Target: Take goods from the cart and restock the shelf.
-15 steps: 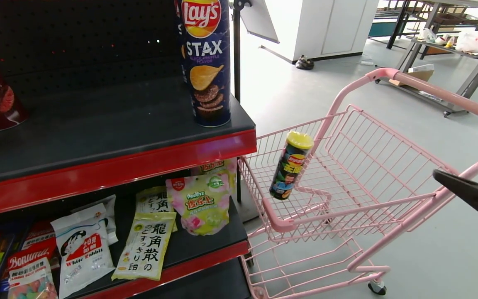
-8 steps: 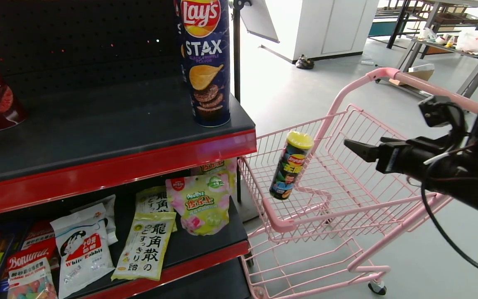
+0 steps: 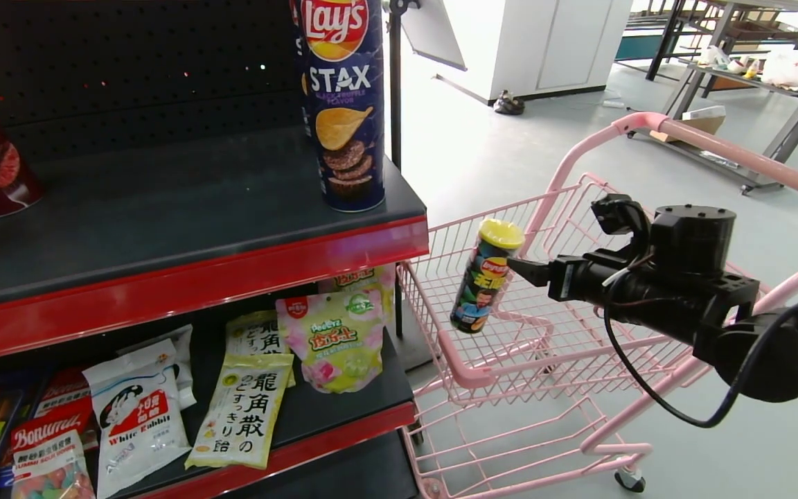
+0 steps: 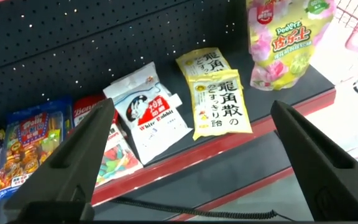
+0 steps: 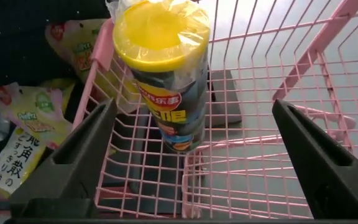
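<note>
The yellow-lidded can (image 3: 486,277) at centre frame leans in the cart (image 3: 574,181), not yet grasped. The right gripper (image 3: 525,269) sits just beside it, fingers spread. The left gripper (image 4: 192,106) is also spread and holds nothing, so shelving is all left.

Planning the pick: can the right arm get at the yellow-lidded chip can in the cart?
Probably yes. The right gripper is level with the chip can, jaws open wider than it, nothing between them. The pink cart's wire wall close beside the can may crowd one jaw.
</note>
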{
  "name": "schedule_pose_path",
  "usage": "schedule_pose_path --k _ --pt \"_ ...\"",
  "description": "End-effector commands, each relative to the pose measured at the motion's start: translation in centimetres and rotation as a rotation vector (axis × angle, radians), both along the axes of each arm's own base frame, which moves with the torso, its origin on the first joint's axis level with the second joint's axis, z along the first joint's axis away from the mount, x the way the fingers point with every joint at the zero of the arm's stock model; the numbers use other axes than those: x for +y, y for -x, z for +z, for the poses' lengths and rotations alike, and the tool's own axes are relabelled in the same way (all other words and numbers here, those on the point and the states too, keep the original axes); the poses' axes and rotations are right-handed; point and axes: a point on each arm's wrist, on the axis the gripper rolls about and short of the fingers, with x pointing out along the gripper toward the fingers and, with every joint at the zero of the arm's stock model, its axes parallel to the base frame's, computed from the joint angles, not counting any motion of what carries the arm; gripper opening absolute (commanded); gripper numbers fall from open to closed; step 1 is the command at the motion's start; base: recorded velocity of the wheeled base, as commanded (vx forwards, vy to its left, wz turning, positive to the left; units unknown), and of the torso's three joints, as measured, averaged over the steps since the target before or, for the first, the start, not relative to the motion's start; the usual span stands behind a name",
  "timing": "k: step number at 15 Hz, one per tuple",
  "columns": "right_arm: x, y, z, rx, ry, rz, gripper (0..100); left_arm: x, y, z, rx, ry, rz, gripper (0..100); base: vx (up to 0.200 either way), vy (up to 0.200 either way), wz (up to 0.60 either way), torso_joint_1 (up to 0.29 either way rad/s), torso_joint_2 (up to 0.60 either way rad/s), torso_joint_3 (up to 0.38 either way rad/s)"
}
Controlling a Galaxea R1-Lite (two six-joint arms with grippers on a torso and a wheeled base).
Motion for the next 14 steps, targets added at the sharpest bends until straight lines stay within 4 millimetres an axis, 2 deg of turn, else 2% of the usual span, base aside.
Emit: schedule_pose_path --k 1,9,14 --pt "1.0 -1.0 -0.9 0.020 -0.003 0.018 100 0.0 0.0 -0.1 0.008 -0.002 0.001 100 0.000 0.000 0.00 0.000 0.00 0.000" --pt "2.7 -4.2 -2.6 0.034 -0.026 0.025 100 0.0 0.0 -0.2 0.018 -0.008 0.008 100 0.000 0.000 0.00 0.000 0.00 0.000" --pt "3.4 -6.4 -4.3 0.046 -0.027 0.018 100 0.0 0.1 -0.2 0.023 -0.010 0.014 100 0.000 0.000 0.00 0.000 0.00 0.000"
